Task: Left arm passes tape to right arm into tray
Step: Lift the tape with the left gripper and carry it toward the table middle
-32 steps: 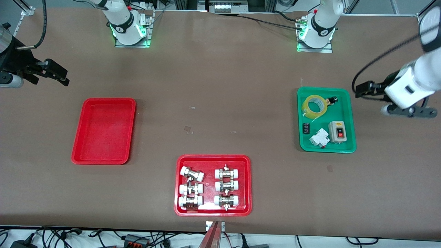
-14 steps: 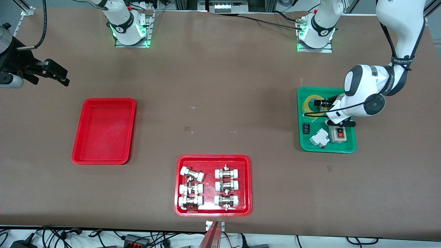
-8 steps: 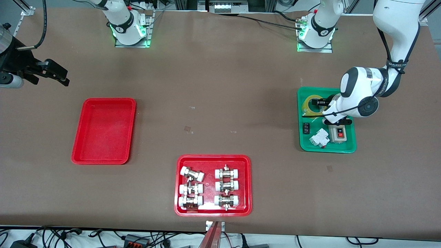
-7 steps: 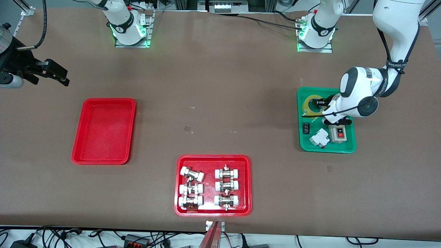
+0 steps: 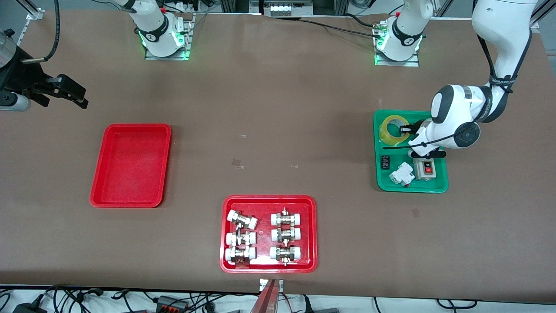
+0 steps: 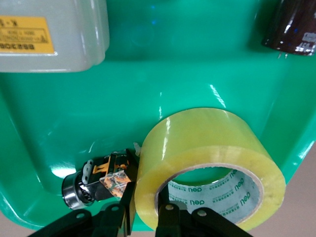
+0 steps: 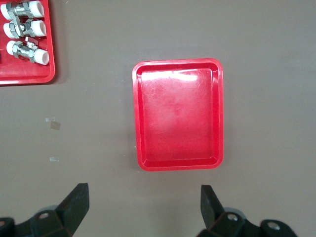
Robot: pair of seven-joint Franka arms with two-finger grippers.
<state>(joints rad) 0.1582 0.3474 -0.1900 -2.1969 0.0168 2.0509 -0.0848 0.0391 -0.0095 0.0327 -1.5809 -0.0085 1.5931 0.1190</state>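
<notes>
The tape [image 5: 388,130], a yellowish roll, sits tipped up in the green tray [image 5: 412,188] at the left arm's end of the table. My left gripper [image 5: 407,129] is shut on the tape [image 6: 207,163]. One finger is inside the hole and the other is outside the wall, so the left gripper [image 6: 147,212] pinches the roll's side. The plain red tray [image 5: 130,165] lies at the right arm's end and shows nothing inside. My right gripper [image 5: 82,99] waits open over bare table beside it. In the right wrist view the red tray [image 7: 178,121] lies ahead of the open right gripper [image 7: 143,197].
The green tray [image 6: 173,64] also holds a grey switch box [image 5: 425,168], a white breaker [image 5: 400,174], a small black part [image 5: 385,162] and a small orange-tagged component [image 6: 98,177] next to the roll. A red tray of metal fittings [image 5: 268,234] sits near the front edge.
The left arm came in over the green tray and lowered onto the tape. Its gripper closed on the roll's wall, and the roll tipped up slightly. The right arm has not moved.
</notes>
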